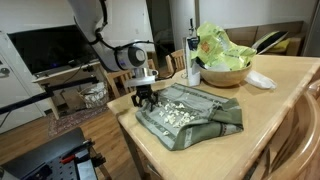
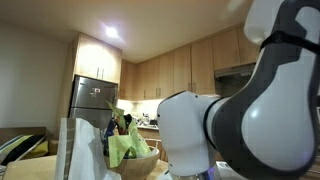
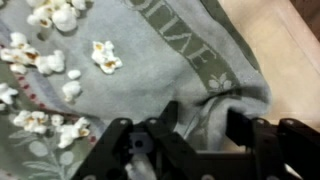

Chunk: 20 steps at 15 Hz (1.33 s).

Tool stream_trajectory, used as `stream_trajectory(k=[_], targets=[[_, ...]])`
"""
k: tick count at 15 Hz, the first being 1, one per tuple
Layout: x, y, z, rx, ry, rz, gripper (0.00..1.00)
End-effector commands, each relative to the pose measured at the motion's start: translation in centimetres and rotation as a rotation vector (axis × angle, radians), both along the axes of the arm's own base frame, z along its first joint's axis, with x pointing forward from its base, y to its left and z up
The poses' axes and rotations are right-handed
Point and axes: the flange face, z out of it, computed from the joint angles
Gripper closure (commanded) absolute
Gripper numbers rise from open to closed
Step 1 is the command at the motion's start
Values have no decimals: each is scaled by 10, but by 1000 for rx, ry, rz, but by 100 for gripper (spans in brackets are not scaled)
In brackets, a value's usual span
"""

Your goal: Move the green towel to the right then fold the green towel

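The green towel (image 1: pixel 190 112) lies rumpled on the wooden table (image 1: pixel 275 105), with its pale patterned panel facing up and its darker borders folded at the near side. In an exterior view, my gripper (image 1: pixel 146 98) hangs low over the towel's left corner. The wrist view shows the towel (image 3: pixel 150 50) filling the frame, with a raised, bunched fold of its border between my gripper's (image 3: pixel 207 116) jaws. The jaws stand apart, and one dark fingertip (image 3: pixel 243 125) sits beside the fold without pinching it. The towel is hidden behind the arm in an exterior view.
A wooden bowl (image 1: pixel 222 74) with a crumpled green plastic bag stands behind the towel, with a white upright stand beside it and a white crumpled thing (image 1: pixel 260 80) to its right. The table's edge runs close to the towel's left side. A fridge (image 2: pixel 90 100) and cabinets stand in the background.
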Motion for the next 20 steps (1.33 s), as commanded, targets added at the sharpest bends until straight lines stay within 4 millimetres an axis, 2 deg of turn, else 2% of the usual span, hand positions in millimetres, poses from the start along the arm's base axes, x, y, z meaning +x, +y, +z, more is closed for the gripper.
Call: stream_trajectory(k=[1, 3, 4, 7, 10, 11, 12, 13, 14, 16, 17, 18, 20], targets=[[-20, 37, -26, -54, 50, 93, 81], [-26, 47, -29, -75, 55, 125, 96], [-27, 50, -28, -86, 52, 136, 100], [-28, 51, -21, -95, 34, 139, 100], [-29, 42, 0, -67, 19, 121, 100], [-28, 37, 7, -55, 15, 120, 75], [-27, 33, 15, -55, 0, 104, 99], [-26, 27, 25, -36, -14, 100, 97], [-26, 22, 34, -29, -23, 86, 100], [-25, 10, 51, -11, -46, 68, 100], [-14, 22, 28, -38, -23, 82, 100], [-13, 19, 35, -37, -31, 76, 100], [-13, 18, 32, -38, -27, 75, 100]])
